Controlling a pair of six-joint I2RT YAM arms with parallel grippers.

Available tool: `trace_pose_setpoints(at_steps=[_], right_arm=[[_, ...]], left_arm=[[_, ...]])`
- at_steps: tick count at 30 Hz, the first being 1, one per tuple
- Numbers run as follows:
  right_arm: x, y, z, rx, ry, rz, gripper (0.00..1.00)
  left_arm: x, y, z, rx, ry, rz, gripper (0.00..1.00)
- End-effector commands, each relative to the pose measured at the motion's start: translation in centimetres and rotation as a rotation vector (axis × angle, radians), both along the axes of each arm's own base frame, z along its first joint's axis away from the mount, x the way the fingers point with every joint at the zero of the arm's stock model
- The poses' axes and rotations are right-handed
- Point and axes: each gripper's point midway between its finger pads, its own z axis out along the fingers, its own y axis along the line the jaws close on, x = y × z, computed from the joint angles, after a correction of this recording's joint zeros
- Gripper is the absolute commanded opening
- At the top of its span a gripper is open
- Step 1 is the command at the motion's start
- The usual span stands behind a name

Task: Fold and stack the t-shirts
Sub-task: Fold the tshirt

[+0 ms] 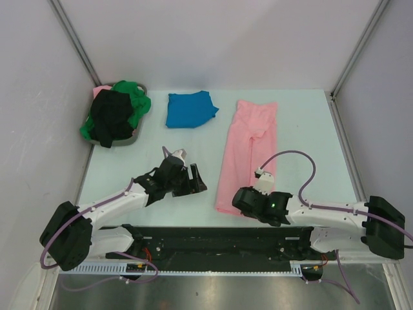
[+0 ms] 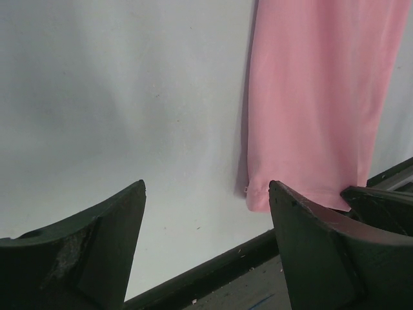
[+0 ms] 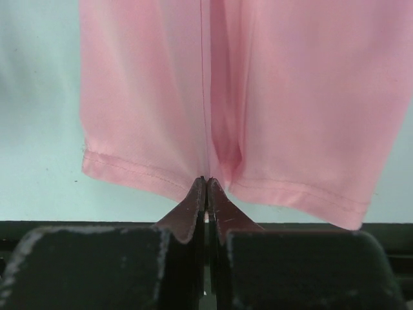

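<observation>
The pink t-shirt (image 1: 248, 145), folded into one long strip, lies with its near hem at the right gripper (image 3: 206, 184), whose fingers are pinched together on the middle of that hem. The left gripper (image 2: 206, 188) hovers just left of the pink t-shirt's near end, fingers spread wide, holding nothing. Five shirts show, two of them pink. The blue t-shirt (image 1: 190, 108) lies folded left of the pink t-shirt's far end. Farther left stands one grey basket (image 1: 133, 139), holding the green t-shirt (image 1: 137, 97) with the black t-shirt (image 1: 111, 116) heaped on it.
</observation>
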Motion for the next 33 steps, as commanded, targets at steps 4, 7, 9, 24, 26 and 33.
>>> trace_pose_setpoints(at_steps=[4, 7, 9, 24, 26, 33], right_arm=[[-1.1, -2.8, 0.0, -0.052, -0.011, -0.068, 0.00], [-1.9, -3.5, -0.9, -0.073, 0.004, -0.069, 0.00], [-2.2, -3.9, -1.3, -0.086, 0.010, -0.084, 0.00], [-1.1, -4.1, 0.6, -0.029, -0.053, -0.113, 0.98], [-0.3, -4.9, 1.9, -0.028, -0.092, -0.119, 1.00], [2.1, -9.6, 4.3, -0.035, -0.125, -0.218, 1.00]], left_arm=[[0.3, -0.6, 0.4, -0.024, -0.022, -0.012, 0.82], [0.3, -0.7, 0.1, -0.026, -0.011, -0.015, 0.82], [0.3, -0.9, 0.1, -0.028, -0.010, -0.018, 0.82], [0.7, -3.4, -0.6, 0.005, 0.025, -0.088, 0.82], [0.4, -4.6, -0.8, 0.018, 0.032, -0.120, 0.82], [-0.9, -7.8, -2.1, 0.026, 0.060, -0.191, 0.81]])
